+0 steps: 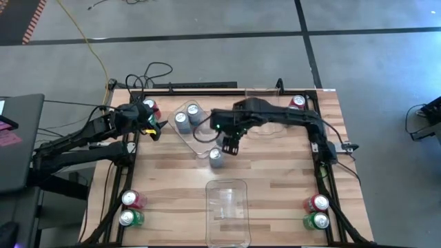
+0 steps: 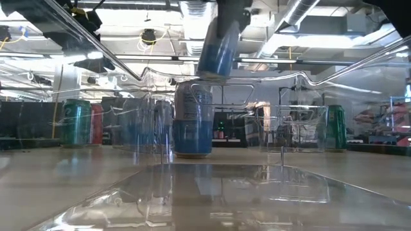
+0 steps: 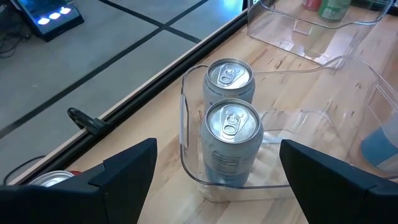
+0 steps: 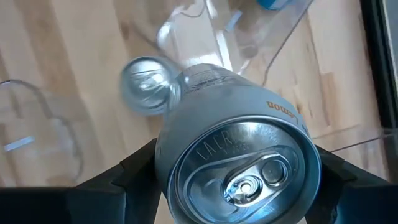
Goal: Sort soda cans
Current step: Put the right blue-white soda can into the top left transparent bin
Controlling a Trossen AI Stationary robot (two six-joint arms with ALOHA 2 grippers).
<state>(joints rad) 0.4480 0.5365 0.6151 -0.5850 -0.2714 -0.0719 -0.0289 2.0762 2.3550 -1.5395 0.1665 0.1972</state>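
One silver-blue can (image 4: 236, 155), "Lemon" legible, in right gripper (image 4: 233, 180).

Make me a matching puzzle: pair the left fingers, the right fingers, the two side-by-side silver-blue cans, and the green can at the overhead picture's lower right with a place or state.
Things:
1. left fingers
2. right fingers
3. pair of silver-blue cans
4. green can

Places or states:
a. beside a red can
b. inside a clear bin
c. open, holding nothing
d. clamped on a lifted can

Pairs: 1-c, 2-d, 3-b, 4-a
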